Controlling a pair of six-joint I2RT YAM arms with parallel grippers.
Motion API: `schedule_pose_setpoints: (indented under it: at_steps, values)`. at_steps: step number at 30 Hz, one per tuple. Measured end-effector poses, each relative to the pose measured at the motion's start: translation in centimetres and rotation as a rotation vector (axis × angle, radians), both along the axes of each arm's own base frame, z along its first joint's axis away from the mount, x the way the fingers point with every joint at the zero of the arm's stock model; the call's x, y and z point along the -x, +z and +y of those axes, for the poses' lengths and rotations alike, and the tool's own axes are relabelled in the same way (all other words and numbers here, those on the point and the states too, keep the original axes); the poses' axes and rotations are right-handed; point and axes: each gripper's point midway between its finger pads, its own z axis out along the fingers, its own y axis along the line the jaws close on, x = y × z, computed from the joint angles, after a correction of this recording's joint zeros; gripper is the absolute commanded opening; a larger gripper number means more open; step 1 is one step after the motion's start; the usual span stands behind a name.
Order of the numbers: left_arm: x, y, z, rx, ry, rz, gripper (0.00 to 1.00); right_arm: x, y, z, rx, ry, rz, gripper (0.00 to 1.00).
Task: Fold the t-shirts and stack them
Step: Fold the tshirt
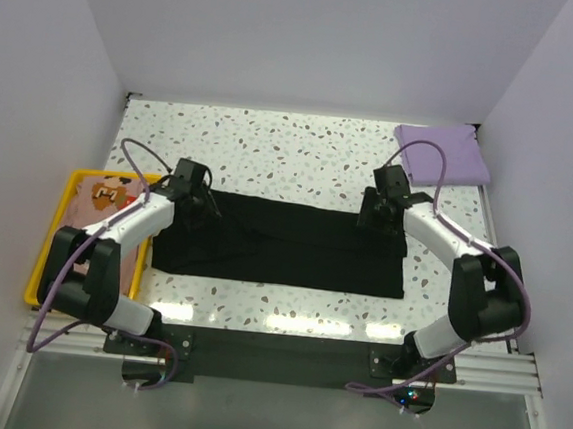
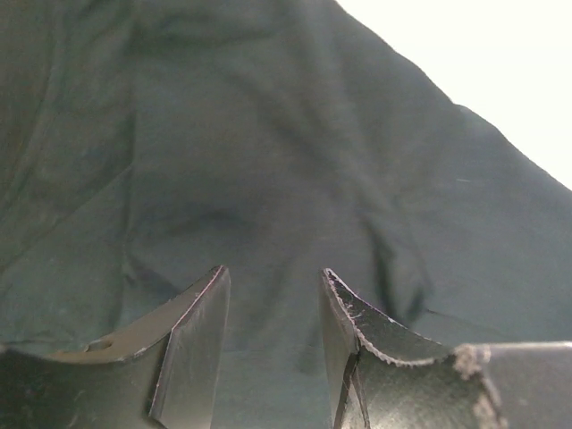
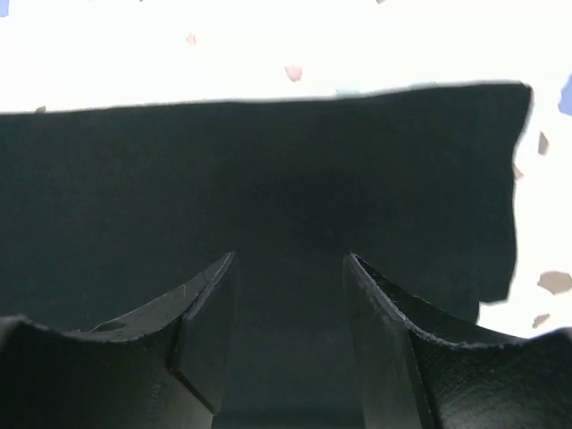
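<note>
Nearest us, the black t-shirt (image 1: 279,244) lies on the table (image 1: 273,143) as a long flat band. We judge it is folded lengthwise but not yet down to a packet. Over its far edge, our left gripper (image 2: 273,273) and right gripper (image 3: 290,257) hover at the two ends, fingers spread, pinching nothing. At the left, the peach t-shirt (image 1: 102,203) sits in the yellow tray (image 1: 47,254); we cannot tell if it is folded. In the far right corner the lavender t-shirt (image 1: 442,156) lies folded square. Nothing is stacked yet.
</note>
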Motion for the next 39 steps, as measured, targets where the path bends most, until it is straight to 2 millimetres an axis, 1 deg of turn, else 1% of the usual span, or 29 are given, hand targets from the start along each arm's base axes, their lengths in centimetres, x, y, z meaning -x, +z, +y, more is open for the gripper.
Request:
schedule_pose_setpoints:
  at_steps: [3, 5, 8, 13, 15, 18, 20, 21, 22, 23, 24, 27, 28, 30, 32, 33, 35, 37, 39]
  values:
    - [0.6, -1.3, 0.4, -0.007, 0.046, 0.044, 0.48, -1.2, -1.3, 0.2, 0.039, 0.008, 0.031, 0.54]
    - [0.5, -2.4, 0.5, -0.011, 0.071, 0.075, 0.47, -1.7, -2.3, 0.0, 0.063, 0.005, 0.053, 0.54]
    - [0.3, -4.1, 0.6, -0.030, 0.100, 0.134, 0.46, -1.6, -3.7, -0.3, 0.087, 0.000, 0.087, 0.54]
    - [-4.0, -4.0, 0.0, -0.037, 0.111, 0.114, 0.44, -0.5, -5.1, -0.7, 0.098, -0.016, 0.121, 0.54]
    - [-5.8, -4.1, -0.2, -0.049, 0.099, 0.101, 0.44, -0.3, -5.2, -0.5, 0.074, -0.025, 0.108, 0.54]
    - [-9.7, -3.9, -0.9, -0.070, 0.054, 0.059, 0.45, 0.9, -5.1, -0.1, 0.003, -0.048, 0.066, 0.54]
    - [-12.6, -3.7, -1.5, -0.082, 0.009, 0.025, 0.49, 1.8, -5.1, 0.6, -0.064, -0.070, 0.025, 0.54]
    - [-14.2, -3.7, -2.0, -0.085, -0.021, 0.006, 0.51, 2.5, -4.9, 1.2, -0.111, -0.079, 0.003, 0.54]
    - [-15.9, -3.5, -2.5, -0.084, -0.048, -0.018, 0.55, 3.5, -4.8, 2.2, -0.164, -0.087, -0.015, 0.54]
    - [-17.6, -3.5, -3.1, -0.077, -0.082, -0.044, 0.56, 4.3, -4.6, 3.5, -0.215, -0.085, -0.037, 0.54]
    - [-19.3, -3.3, -3.9, -0.065, -0.116, -0.073, 0.61, 5.3, -4.5, 4.8, -0.260, -0.071, -0.040, 0.54]
    - [-23.2, -2.8, -6.2, -0.009, -0.211, -0.160, 0.67, 9.7, -4.2, 10.4, -0.392, 0.019, -0.012, 0.54]
    - [-24.3, -2.6, -7.0, 0.017, -0.242, -0.192, 0.70, 11.2, -4.1, 12.2, -0.417, 0.059, 0.012, 0.54]
    - [-25.8, -2.3, -8.8, 0.078, -0.314, -0.248, 0.73, 13.4, -4.0, 14.9, -0.437, 0.121, 0.048, 0.54]
    - [-26.8, -1.9, -10.5, 0.146, -0.383, -0.299, 0.76, 15.0, -3.7, 17.4, -0.444, 0.182, 0.079, 0.54]
    - [-27.1, -1.7, -11.3, 0.181, -0.413, -0.318, 0.79, 15.2, -3.4, 18.6, -0.447, 0.202, 0.086, 0.54]
    - [-27.5, -1.3, -12.6, 0.239, -0.464, -0.352, 0.82, 14.5, -2.7, 20.3, -0.449, 0.216, 0.083, 0.54]
    - [-27.4, -0.9, -13.4, 0.283, -0.504, -0.365, 0.85, 13.4, -1.7, 21.4, -0.452, 0.218, 0.065, 0.55]
    - [-27.2, -0.3, -14.0, 0.317, -0.534, -0.372, 0.87, 12.7, -0.7, 21.8, -0.451, 0.221, 0.039, 0.56]
